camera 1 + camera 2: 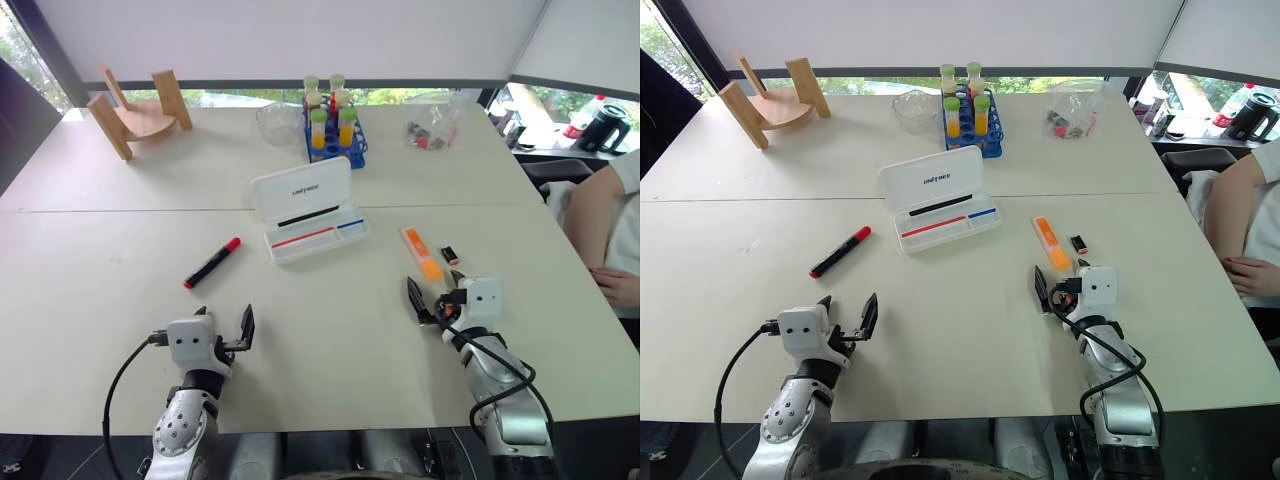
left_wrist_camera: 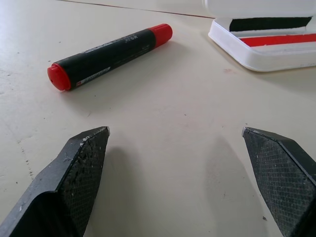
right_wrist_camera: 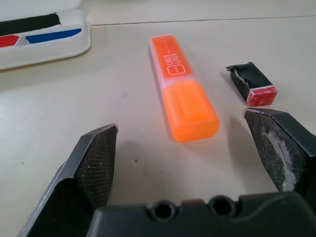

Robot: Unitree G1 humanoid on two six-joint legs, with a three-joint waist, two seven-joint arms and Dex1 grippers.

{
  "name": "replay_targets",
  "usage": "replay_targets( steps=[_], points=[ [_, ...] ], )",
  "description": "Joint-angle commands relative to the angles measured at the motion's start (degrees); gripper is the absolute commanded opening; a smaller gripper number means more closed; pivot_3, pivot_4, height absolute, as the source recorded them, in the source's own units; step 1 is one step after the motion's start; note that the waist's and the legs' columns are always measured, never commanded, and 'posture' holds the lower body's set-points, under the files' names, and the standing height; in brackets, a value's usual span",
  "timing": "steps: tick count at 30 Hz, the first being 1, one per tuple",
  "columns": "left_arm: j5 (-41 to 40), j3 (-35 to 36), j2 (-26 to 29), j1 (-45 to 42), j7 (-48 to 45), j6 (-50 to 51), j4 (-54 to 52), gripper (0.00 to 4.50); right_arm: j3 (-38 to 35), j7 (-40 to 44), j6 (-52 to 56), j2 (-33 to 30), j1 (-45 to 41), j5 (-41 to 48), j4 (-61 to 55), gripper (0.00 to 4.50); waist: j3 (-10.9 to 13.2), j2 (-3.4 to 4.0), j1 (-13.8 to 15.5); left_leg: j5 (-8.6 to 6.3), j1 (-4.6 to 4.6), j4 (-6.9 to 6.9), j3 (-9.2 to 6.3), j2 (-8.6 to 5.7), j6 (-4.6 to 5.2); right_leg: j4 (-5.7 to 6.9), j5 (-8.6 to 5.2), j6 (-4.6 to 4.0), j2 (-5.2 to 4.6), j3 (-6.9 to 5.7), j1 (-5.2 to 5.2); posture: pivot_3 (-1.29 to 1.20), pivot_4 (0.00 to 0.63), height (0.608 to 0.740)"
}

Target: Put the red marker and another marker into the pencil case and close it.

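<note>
The pencil case [image 1: 310, 210] is lying open in the middle of the table [image 1: 90, 330], lid up, and both markers are lying outside it.

The right gripper [image 1: 432, 297] is standing with its jaws wide apart and is holding nothing. The orange marker [image 3: 181, 93] is lying just ahead of it, between the lines of its two fingers, with its long axis pointing nearly straight away from the gripper toward the case. So a short reach forward is probably enough, but the jaws must close across the flat sides.

The left gripper [image 1: 224, 327] is also standing wide open and empty. The red marker [image 1: 212, 262] is lying ahead of it and a little to its left, placed diagonally, so this arm is the nearer one for it.
</note>
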Motion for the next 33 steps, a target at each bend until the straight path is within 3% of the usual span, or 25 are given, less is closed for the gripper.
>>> replay_targets(
  steps=[1, 23, 28, 33],
  points=[
    [0.1, -0.4, -0.2, 0.8, 0.1, -0.3, -0.5, 4.43, 0.5, 0.7, 1.5, -0.3, 1.6, -0.1, 1.8, 4.50, 0.0, 0.01, 0.0, 0.00, 0.00, 0.00, 0.00, 0.00, 0.00, 0.00, 0.00, 0.00, 0.00, 0.00, 0.00, 0.00, 0.150, 0.740],
    [-1.6, 0.0, 0.4, -0.7, -1.3, 0.2, -0.5, 4.43, -0.2, 1.1, 0.6, -1.2, 1.8, 0.0, 1.1, 4.50, 0.0, 0.02, 0.0, 0.00, 0.00, 0.00, 0.00, 0.00, 0.00, 0.00, 0.00, -0.01, 0.01, 0.00, 0.01, 0.00, 0.150, 0.740],
    [-3.5, 2.3, 4.7, -4.8, -4.1, 3.0, -2.8, 4.43, -0.4, 3.5, 0.4, -4.3, 0.9, -0.1, -2.8, 4.50, 0.0, 0.12, 0.2, 0.00, -0.02, 0.01, 0.00, -0.01, 0.00, 0.02, 0.04, 0.08, 0.02, -0.01, -0.02, 0.00, 0.150, 0.740],
    [-10.6, 5.8, 14.6, -11.4, -13.3, 9.5, -5.2, 4.43, -1.1, 9.6, 7.1, -11.1, -2.3, 3.0, -11.8, 4.50, 0.3, 0.54, 0.0, 0.01, -0.09, 0.11, -0.03, 0.00, 0.00, 0.14, 0.07, 0.12, 0.09, 0.00, -0.11, 0.00, 0.150, 0.740]
  ],
)
